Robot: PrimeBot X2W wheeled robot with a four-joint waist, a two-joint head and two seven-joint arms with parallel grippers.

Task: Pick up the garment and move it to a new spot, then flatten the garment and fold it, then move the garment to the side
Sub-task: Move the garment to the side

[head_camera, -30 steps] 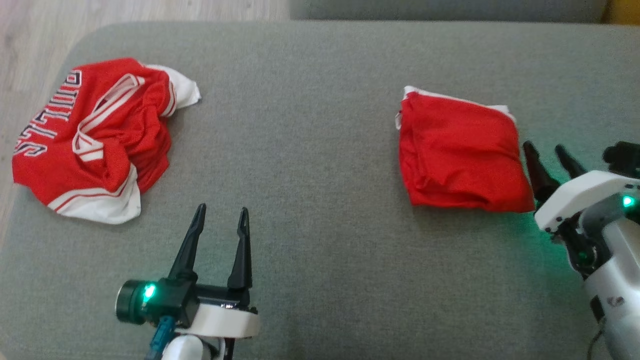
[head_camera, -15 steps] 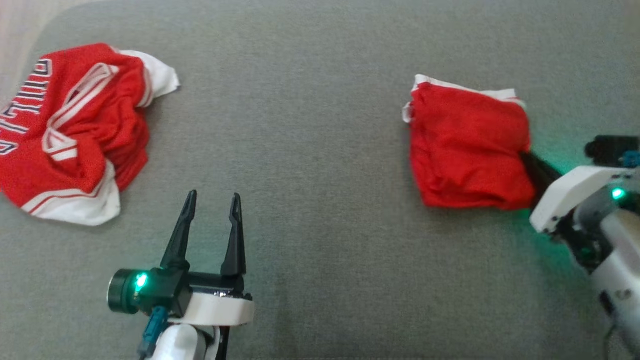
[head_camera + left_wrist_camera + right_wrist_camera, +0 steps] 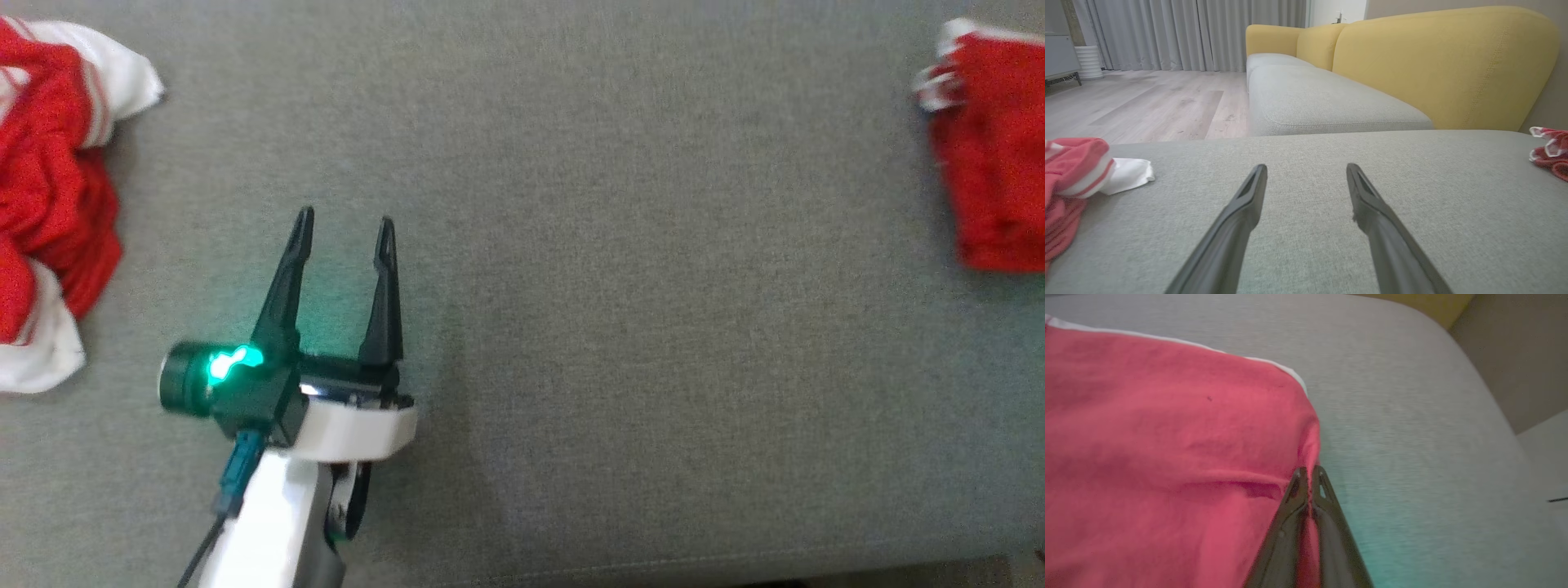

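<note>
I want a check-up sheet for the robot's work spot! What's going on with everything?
Surface: grey fabric cushion, flat.
Job's things: folded red garment, at the robot's right.
Clutter: crumpled red-and-white jersey, at the robot's left.
Claws: left claw open, holding nothing, over the cushion; right claw shut on the folded red garment's edge.
Cables: dark cable with a blue plug at the left wrist.
Surroundings: yellow sofa back, wood floor, grey curtains.
</note>
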